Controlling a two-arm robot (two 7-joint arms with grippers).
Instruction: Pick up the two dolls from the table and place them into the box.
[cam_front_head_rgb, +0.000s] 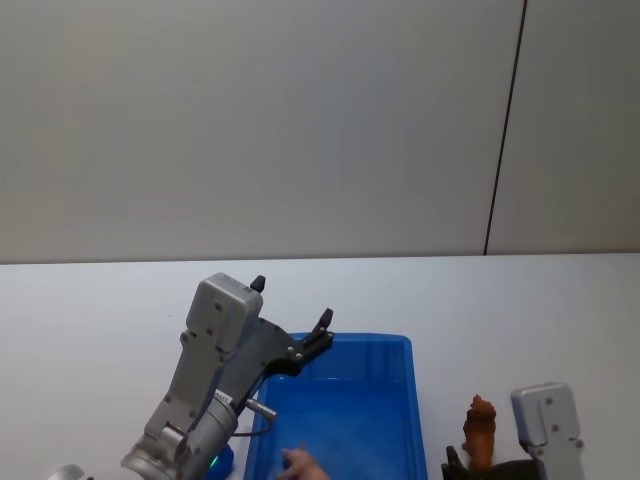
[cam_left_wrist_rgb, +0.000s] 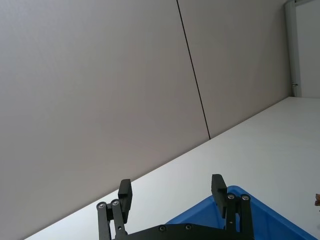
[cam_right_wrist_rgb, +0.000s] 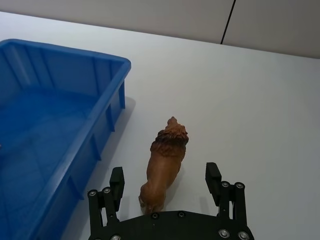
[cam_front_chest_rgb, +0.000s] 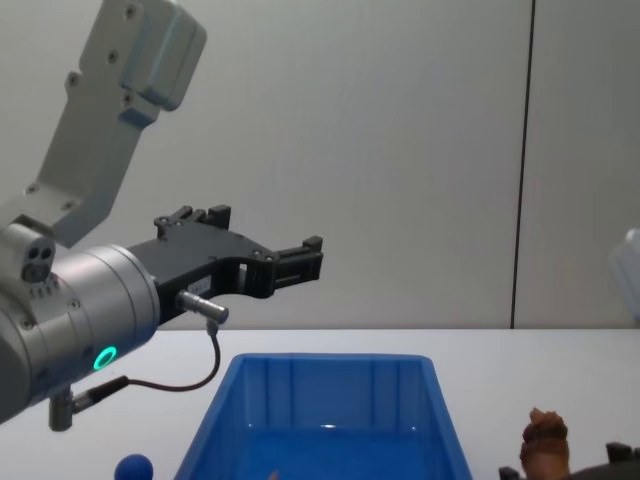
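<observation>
**Dolls, two.**
- Brown doll (cam_right_wrist_rgb: 165, 160): a four-legged animal figure with a tan body and a darker, shaggy mane around head and neck. It stands upright on the table (cam_front_head_rgb: 100, 330), just beside the box's right wall and outside it.
- Pink doll (cam_front_head_rgb: 300, 464): pale and small, lying on the box floor near the front-left corner. It is cut by the edge of the head view, so its shape cannot be made out.

**Box, one** (cam_front_head_rgb: 405, 345). A bright blue plastic bin, rectangular, with sloping ribbed walls and a rolled rim. It sits on the table in front of the robot.

**Ball, one.** A small blue ball (cam_front_chest_rgb: 133, 467) rests on the table to the left of the box.

**Grippers, two.**
- Left gripper (cam_left_wrist_rgb: 171, 192): raised in the air above the box's far-left corner and pointing toward the wall. Its black fingers are spread wide and hold nothing.
- Right gripper (cam_right_wrist_rgb: 164, 172): low over the table on the right side. Its fingers are spread wide on either side of the brown doll's hindquarters. A gap shows on each side, and neither finger touches the doll.

**Surface and room.**
- The tabletop is flat, plain and white.
- Behind it stands a pale grey wall (cam_front_head_rgb: 250, 120), smooth, divided by one thin dark vertical seam (cam_front_head_rgb: 505, 130) toward the right.
</observation>
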